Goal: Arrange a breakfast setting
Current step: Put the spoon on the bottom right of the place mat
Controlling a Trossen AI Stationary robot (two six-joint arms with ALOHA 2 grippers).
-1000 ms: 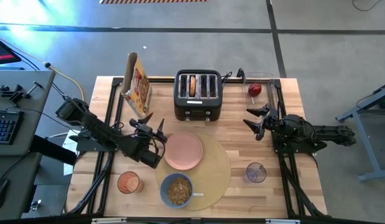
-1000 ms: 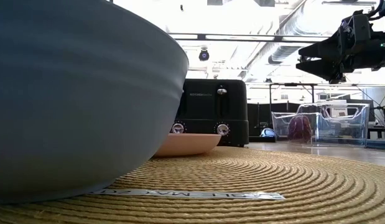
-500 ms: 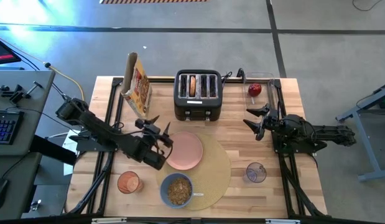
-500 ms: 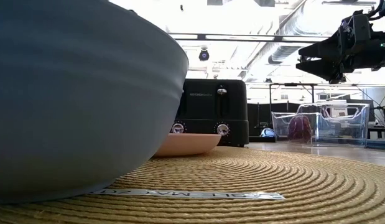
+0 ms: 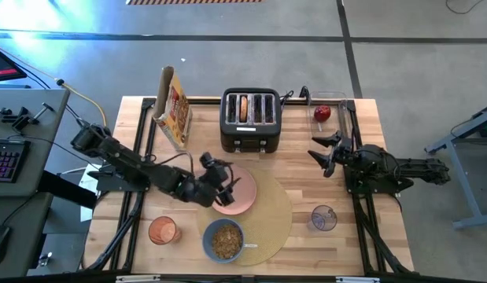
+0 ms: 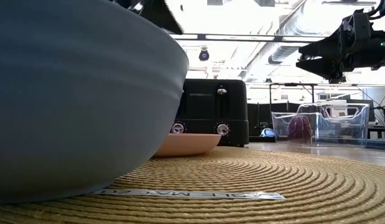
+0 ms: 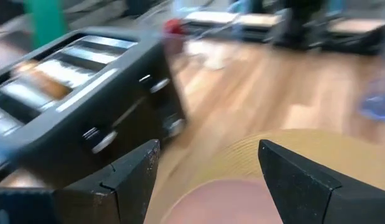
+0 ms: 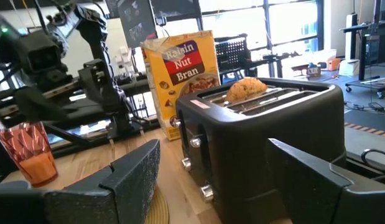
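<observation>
The pink plate (image 5: 237,191) lies on the round tan placemat (image 5: 267,211), with the blue bowl (image 5: 224,240) of cereal and a small label strip on the mat's near part. The orange cup (image 5: 162,230) stands at the near left, the purplish glass (image 5: 323,218) at the near right. The bagel (image 5: 243,107) sticks up from a slot of the black toaster (image 5: 251,119). The red apple (image 5: 322,114) lies in a clear bin at the far right. My left gripper (image 5: 227,178) is open above the plate's left part. My right gripper (image 5: 320,152) is open, held above the table right of the toaster.
The cereal box (image 5: 174,106) stands at the far left, beside the toaster. Black frame rails (image 5: 141,149) run along the table's left and right sides. Bare wood lies between the mat and my right gripper.
My left gripper has gone toward the table's right edge, from left of the plate to above its left part, and has turned toward the toaster. Its fingers have stayed open.
</observation>
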